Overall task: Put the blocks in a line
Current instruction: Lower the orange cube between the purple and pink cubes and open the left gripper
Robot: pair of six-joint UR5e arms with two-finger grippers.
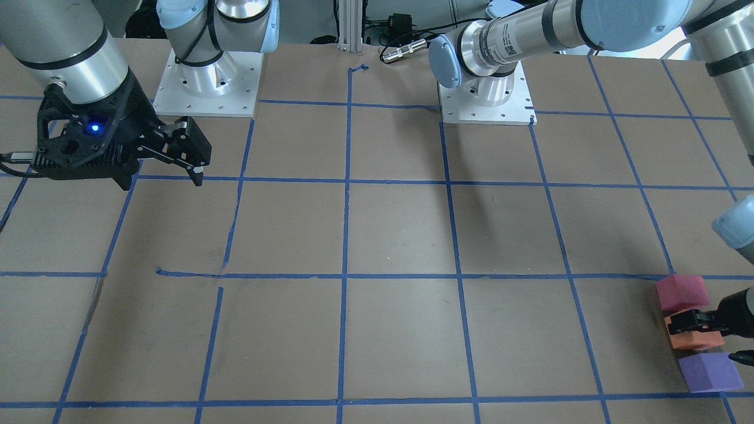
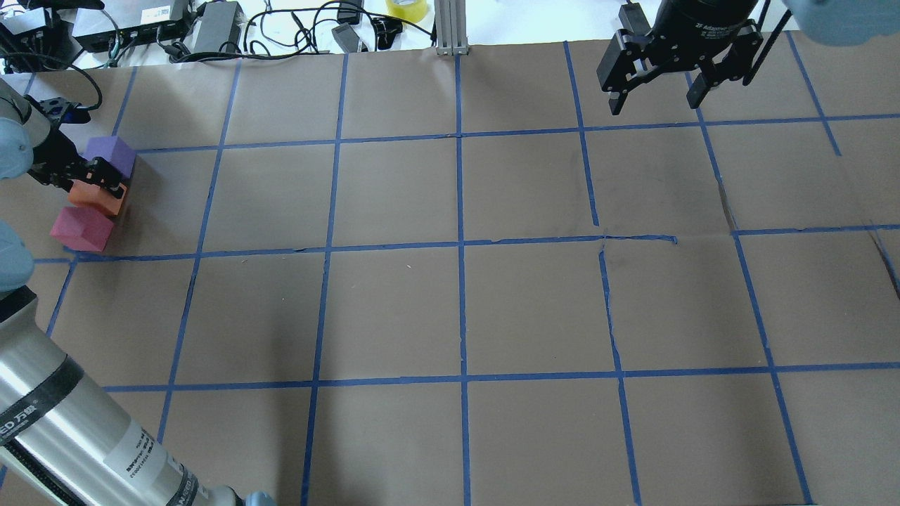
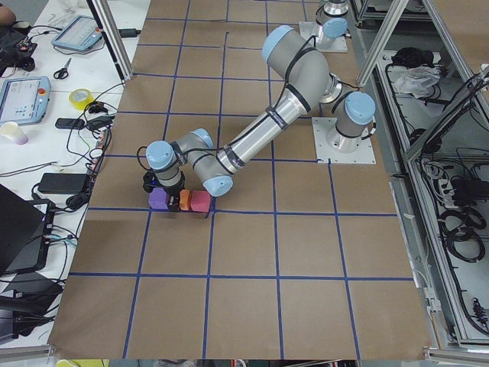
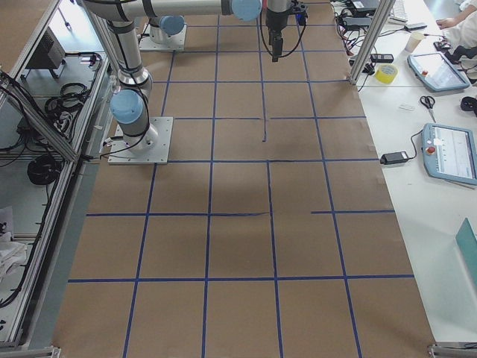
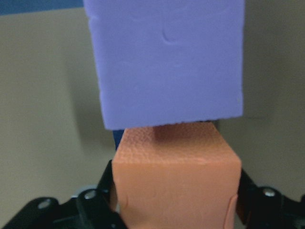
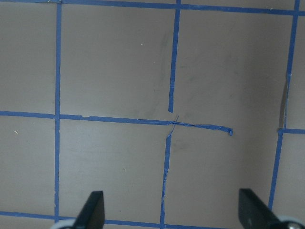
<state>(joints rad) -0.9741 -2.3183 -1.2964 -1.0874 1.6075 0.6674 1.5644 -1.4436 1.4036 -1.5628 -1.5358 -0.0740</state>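
L gripper (image 2: 105,184) is opening around the orange block (image 2: 95,202). In the L wrist view its fingers (image 5: 249,198) sit on either side of the block, not pressing on it. The block looks to be sitting on the table (image 2: 394,309), not raised.

The blocks are at the far-left part of the table, near its L edge, sitting across a line of the blue tape grid (image 2: 460,281). All 3 form a short row running near-to-far, slightly slanted:
- purple block (image 2: 111,153) is farthest
- orange is in the middle
- pinkish-red block (image 2: 81,228) is nearest, just by the grid line on its near side

Pinkish-red sits right up against orange. One gripper finger sits on either side of orange, across the row, not at the joins; can't tell if purple actually touches it. From the wrist cam purple sits straight ahead of orange, w/ only a thin shadow btwn.

R gripper (image 2: 654,105) is released and holds nothing. Its fingers are spread wide, hanging above the far-right part of the table, well apart from the blocks. R wrist cam shows only brown table surface and tape lines below it.
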